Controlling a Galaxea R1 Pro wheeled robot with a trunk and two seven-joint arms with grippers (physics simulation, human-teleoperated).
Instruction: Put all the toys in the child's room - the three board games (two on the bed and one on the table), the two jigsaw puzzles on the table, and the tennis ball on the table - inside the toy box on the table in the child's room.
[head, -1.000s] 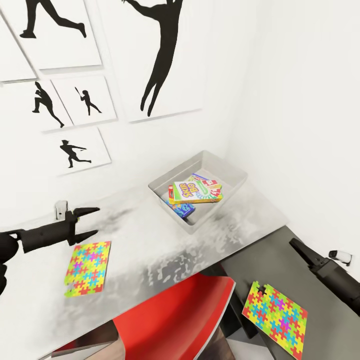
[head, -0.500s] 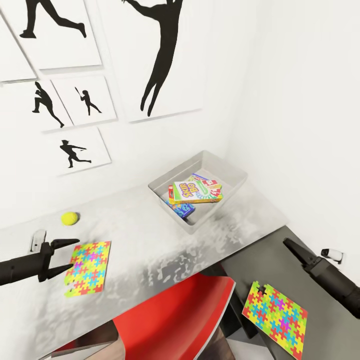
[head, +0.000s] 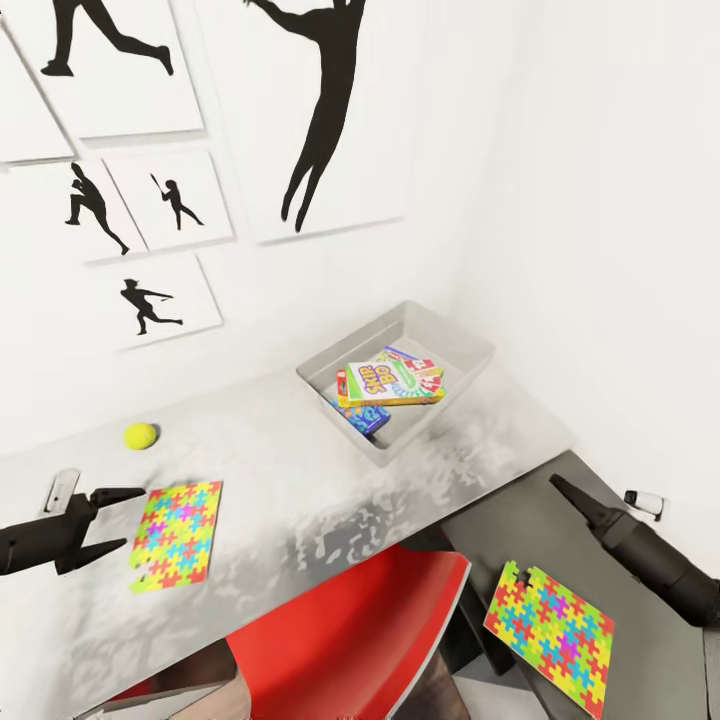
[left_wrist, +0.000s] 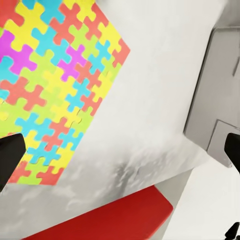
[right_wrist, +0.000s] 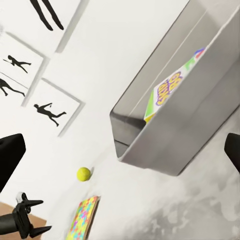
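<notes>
Toy tidy-up on a grey counter (head: 300, 500), partly done.

Board games (head: 392, 382) already lie stacked inside the grey toy box (head: 470, 350) at the counter's far end. Left to collect: a tennis ball (head: 140, 435) near the wall, one jigsaw puzzle (head: 178, 535) flat on the counter, and a second jigsaw puzzle (head: 550, 625) lying on a dark lower surface beside a red chair (head: 350, 640). The left gripper (head: 108, 518) hovers just beside the first puzzle, fingers spread and empty. The right gripper (head: 565, 490) points toward the counter; its fingers are spread.
</notes>
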